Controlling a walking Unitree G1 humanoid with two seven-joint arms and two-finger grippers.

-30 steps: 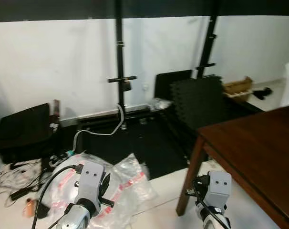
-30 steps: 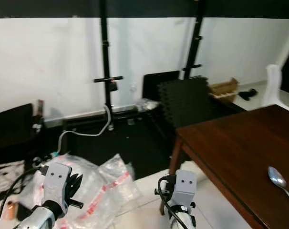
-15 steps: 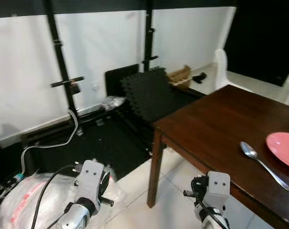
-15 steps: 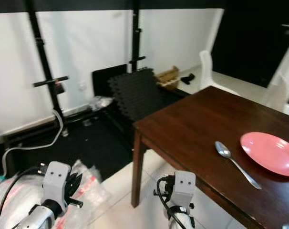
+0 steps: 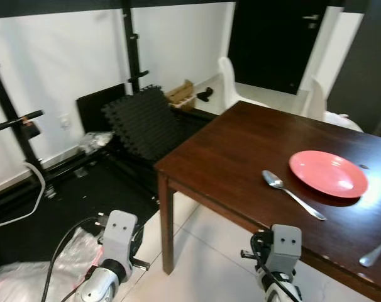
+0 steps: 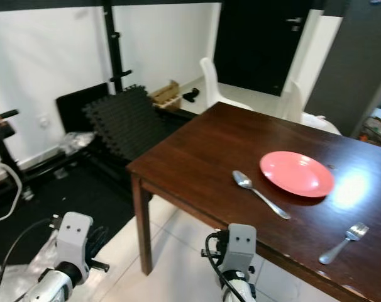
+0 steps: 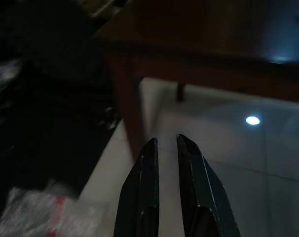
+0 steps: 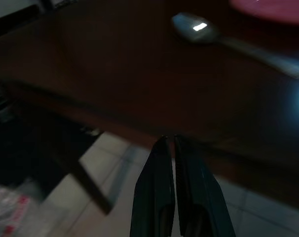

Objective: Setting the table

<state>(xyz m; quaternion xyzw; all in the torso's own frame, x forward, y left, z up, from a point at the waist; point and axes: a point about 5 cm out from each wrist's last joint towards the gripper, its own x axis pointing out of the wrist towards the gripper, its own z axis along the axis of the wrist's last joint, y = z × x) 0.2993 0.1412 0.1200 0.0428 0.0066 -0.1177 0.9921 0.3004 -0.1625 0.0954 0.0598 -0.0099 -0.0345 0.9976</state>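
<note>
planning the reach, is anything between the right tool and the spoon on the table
Nothing stands on the table between them. The right tool is low, below the table edge, so that near edge lies between it and the spoon, which rests beside the pink plate.

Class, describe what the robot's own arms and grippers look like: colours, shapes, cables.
Each silver arm ends in a pale grey boxy wrist block with two dark round dots, left and right. Black cables loop beside both. Each gripper, left gripper and right gripper, has two long, tapering black fingers.
</note>
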